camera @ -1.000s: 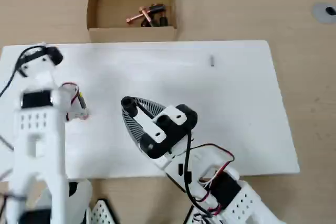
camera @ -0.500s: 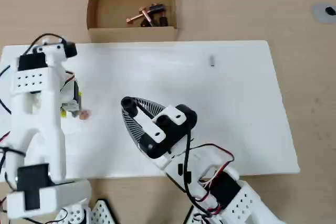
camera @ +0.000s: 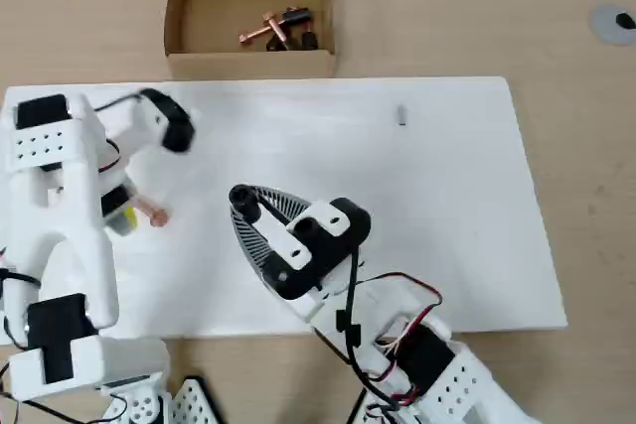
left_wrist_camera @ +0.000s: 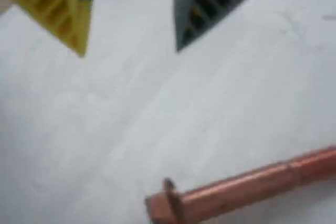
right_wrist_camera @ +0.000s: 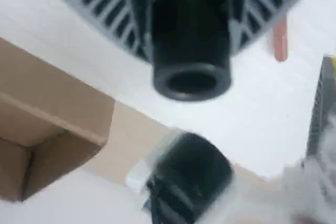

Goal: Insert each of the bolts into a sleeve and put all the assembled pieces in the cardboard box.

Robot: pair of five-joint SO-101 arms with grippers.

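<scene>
Wooden table [camera: 586, 146] carrying a white board [camera: 447, 225]; cardboard box [camera: 248, 65] at upper left-centre of the high view, beyond the board's far edge. Assembled pieces [camera: 281, 30] already lie in the box, toward its right wall.

Right gripper [camera: 246, 204], mid-frame: clenched on a black sleeve [right_wrist_camera: 191, 40]. The ribbed fingers flank it on both sides, and the open bore faces the wrist camera. The sleeve is held above the board, not resting on it.

Left gripper [left_wrist_camera: 128, 45], left side of the high view: released, with the yellow and dark jaws standing well apart and nothing between them. One copper bolt [left_wrist_camera: 247, 184] lies flat on the board just beside the jaws, flanged head at one end, untouched.

Step in hand (judgement): picking up the loose bolt for insertion. The sleeve side looks ready; the bolt side is not.

Next move calls for: jaws lowered astride the bolt's shank and closed across it, leaving enough of the tip end free to enter the bore. Then the bolt's axis lined up with the sleeve opening. A round shank lying flat may roll as the jaws close.
</scene>
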